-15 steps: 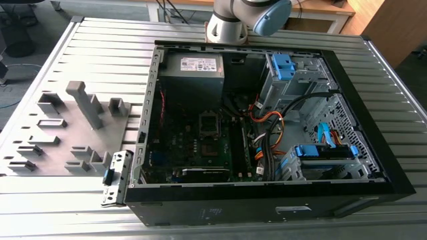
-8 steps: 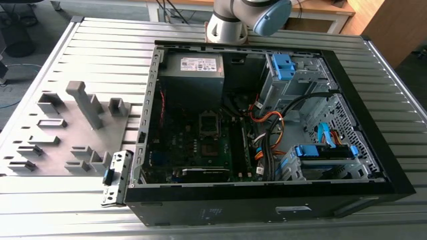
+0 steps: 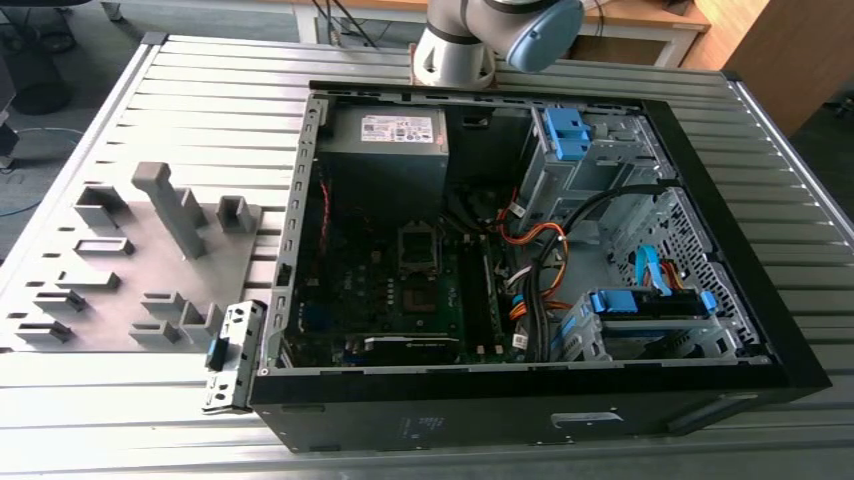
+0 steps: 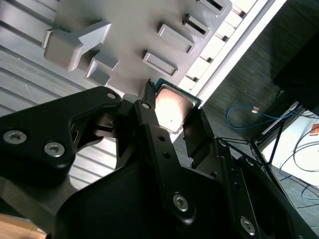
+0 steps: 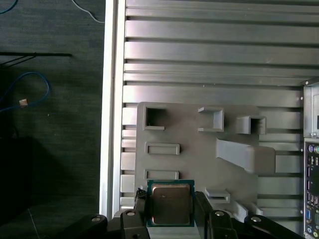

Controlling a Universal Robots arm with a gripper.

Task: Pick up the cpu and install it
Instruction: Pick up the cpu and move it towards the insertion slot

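Fingers [image 5: 202, 211] clamped on opposite edges of the cpu [image 5: 170, 203], which looks lifted clear above the grey fixture plate [image 5: 194, 164] in the first wrist view. Risk: the edge grip is thin, so a tilt or slip could drop the cpu or skew it at the socket [image 3: 418, 245], mid-frame in the exterior view.

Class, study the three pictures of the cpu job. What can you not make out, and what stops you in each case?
1. The cpu, underside: turned away from both wrist views.
2. Its side edges: covered by the tool gripping it, in both wrist views.
3. The socket: too small in the exterior view to tell open from closed.
4. The arm: cut off by the exterior view's top edge.
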